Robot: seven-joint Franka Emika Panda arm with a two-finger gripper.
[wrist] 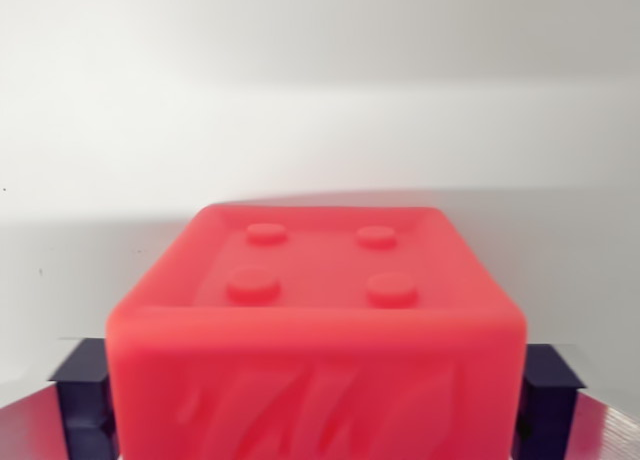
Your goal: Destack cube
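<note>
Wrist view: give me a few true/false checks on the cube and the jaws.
1. The cube is red. True.
2. Its top face has six round studs. False: four show.
3. Dark finger pads flank the cube on both sides. True.
4. The cube's near face is plain. False: it bears raised slanted marks.
5. The backdrop is dark green. False: it is a pale wall.

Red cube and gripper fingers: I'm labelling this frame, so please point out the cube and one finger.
red cube (320, 280): wrist view, studded top face.
gripper finger (85, 395): wrist view's left, dark pad beside the cube.
</note>
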